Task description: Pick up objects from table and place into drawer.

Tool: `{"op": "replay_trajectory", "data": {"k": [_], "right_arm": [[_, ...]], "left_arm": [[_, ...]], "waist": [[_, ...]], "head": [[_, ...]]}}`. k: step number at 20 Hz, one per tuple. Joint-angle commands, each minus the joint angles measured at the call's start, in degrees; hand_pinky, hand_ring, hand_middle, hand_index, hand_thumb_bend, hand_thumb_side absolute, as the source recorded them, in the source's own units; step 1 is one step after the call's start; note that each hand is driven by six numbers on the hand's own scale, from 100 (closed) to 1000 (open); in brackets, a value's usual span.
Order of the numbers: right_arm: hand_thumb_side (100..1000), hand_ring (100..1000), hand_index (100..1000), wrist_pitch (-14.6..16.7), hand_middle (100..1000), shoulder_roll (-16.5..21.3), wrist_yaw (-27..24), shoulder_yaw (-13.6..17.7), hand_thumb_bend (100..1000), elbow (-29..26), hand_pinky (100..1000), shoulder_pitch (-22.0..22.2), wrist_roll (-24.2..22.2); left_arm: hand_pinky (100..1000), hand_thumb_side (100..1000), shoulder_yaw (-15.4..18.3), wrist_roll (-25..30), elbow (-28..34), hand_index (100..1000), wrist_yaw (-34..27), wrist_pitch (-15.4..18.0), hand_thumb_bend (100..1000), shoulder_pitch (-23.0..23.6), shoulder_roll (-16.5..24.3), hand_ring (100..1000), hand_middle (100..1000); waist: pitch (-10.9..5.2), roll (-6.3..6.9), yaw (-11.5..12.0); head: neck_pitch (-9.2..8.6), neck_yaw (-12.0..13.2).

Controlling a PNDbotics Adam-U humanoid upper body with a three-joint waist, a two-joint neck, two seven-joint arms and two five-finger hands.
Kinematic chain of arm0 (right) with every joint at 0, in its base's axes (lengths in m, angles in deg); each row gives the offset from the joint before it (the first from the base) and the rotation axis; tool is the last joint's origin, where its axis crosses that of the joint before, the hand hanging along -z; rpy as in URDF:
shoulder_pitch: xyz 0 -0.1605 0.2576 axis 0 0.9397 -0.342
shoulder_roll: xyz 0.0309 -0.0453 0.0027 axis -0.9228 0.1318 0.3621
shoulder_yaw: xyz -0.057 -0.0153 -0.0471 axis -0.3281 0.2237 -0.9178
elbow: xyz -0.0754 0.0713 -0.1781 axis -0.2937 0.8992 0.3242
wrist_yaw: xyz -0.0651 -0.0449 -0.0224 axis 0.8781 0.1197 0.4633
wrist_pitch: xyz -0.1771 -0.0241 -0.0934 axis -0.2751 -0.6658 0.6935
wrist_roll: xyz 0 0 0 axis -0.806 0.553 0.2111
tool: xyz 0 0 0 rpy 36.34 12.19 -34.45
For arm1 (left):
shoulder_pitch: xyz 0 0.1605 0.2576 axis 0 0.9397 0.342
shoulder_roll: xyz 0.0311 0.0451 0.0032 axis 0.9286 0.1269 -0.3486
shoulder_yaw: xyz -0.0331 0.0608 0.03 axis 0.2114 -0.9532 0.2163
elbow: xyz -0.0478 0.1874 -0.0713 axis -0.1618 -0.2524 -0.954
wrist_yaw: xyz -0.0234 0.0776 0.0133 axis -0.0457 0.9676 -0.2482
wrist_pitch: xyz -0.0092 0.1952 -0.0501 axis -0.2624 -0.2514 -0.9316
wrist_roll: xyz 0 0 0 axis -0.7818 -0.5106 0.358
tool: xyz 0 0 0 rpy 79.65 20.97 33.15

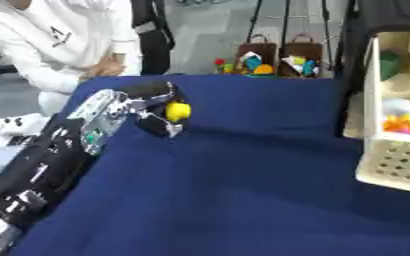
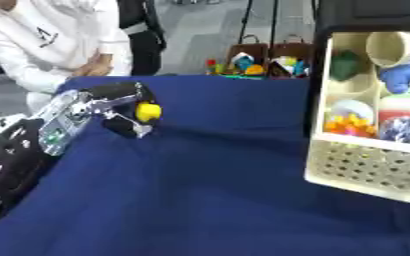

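Observation:
My left hand (image 1: pixel 152 107) reaches in from the left over the blue table (image 1: pixel 243 170). Its fingers and thumb are curled around a small yellow object (image 1: pixel 179 111), which sits between them at the far left of the table. The cream drawer (image 2: pixel 366 145) stands open at the right edge, holding a green thing (image 2: pixel 345 64), a cream cup (image 2: pixel 395 47), a blue thing (image 2: pixel 405 77) and colourful small items (image 2: pixel 350 122). My right hand shows in neither view.
The drawer's perforated front wall (image 2: pixel 366 167) juts over the table's right side. Two brown bags of toys (image 1: pixel 278 59) stand beyond the far edge. A person in white (image 1: pixel 60 40) sits at the far left corner.

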Motion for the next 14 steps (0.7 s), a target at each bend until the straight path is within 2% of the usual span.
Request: {"op": "replay_trajectory", "data": {"k": [1, 7, 14], "right_arm": [[1000, 633, 746, 4.5, 622, 2.3, -0.9, 0.2, 100, -0.9, 588, -0.2, 4.7], [1000, 634, 746, 4.4, 623, 2.7, -1.3, -0.3, 100, -0.9, 589, 0.0, 4.7], [1000, 634, 747, 4.3, 622, 3.4, -1.8, -2.1, 100, -0.9, 591, -0.3, 4.7]], "left_arm": [[166, 347, 0.1, 0.2, 2.0, 677, -0.6, -0.2, 100, -1.2, 2.9, 442, 529], [164, 340, -0.7, 0.9, 4.7, 673, -2.1, -0.9, 100, -2.7, 3.1, 438, 522], [160, 340, -2.9, 2.5, 8.1, 666, -4.1, -0.8, 100, -7.5, 1.6, 429, 511]], "waist": [[-1.94, -0.08, 0.1], [-3.20, 0.25, 0.1], [-4.61, 0.96, -0.3]], "head": [[0.46, -0.1], [1.02, -0.3], [2.15, -0.9]]}}
